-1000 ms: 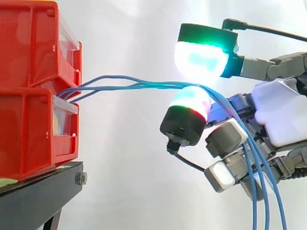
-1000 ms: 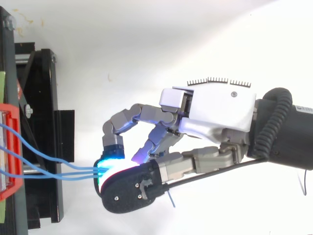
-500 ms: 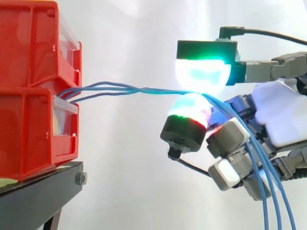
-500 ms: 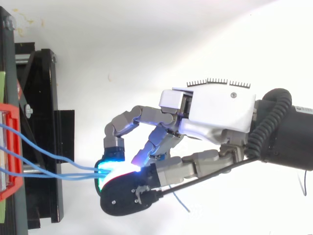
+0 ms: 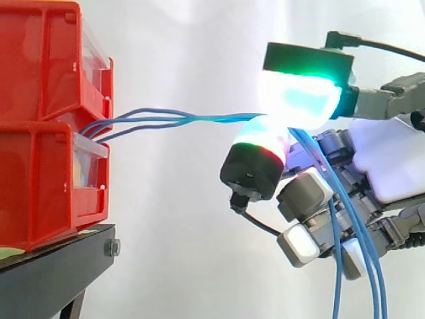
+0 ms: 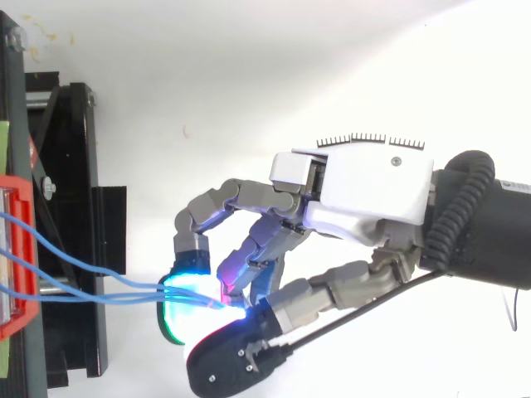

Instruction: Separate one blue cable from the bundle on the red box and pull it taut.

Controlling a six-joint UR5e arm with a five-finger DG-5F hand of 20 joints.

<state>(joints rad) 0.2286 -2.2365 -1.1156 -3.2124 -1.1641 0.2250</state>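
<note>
1. Where two red bins [image 5: 40,186] sit stacked on a black stand [image 5: 53,272] at the left of the side view, several blue cables [image 5: 219,117] come out from the gap between the upper and lower bin.
2. From there the strands run to the right through open air, in front of a white curtain [image 5: 186,53]. They start apart, cross one another and gather into one bunch near the hand. Their path bows gently rather than running dead straight.
3. Entering from the right, the hand [image 6: 373,186] has its thumb and one finger curled toward each other, pinching the cable bunch between two thick pads. The thumb pad [image 5: 299,96] glows green and white above the bunch. The finger pad [image 5: 260,141] glows green and red just beneath it.
4. Whether every strand is caught in the pinch, or only some, cannot be told.
5. Past the pinch, the cables drop steeply across the other fingers, which are bent inward below, and leave the side view at its bottom edge.
6. Seen from above, the hand lies well apart from the bins, with the cables spanning the space between them.
</note>
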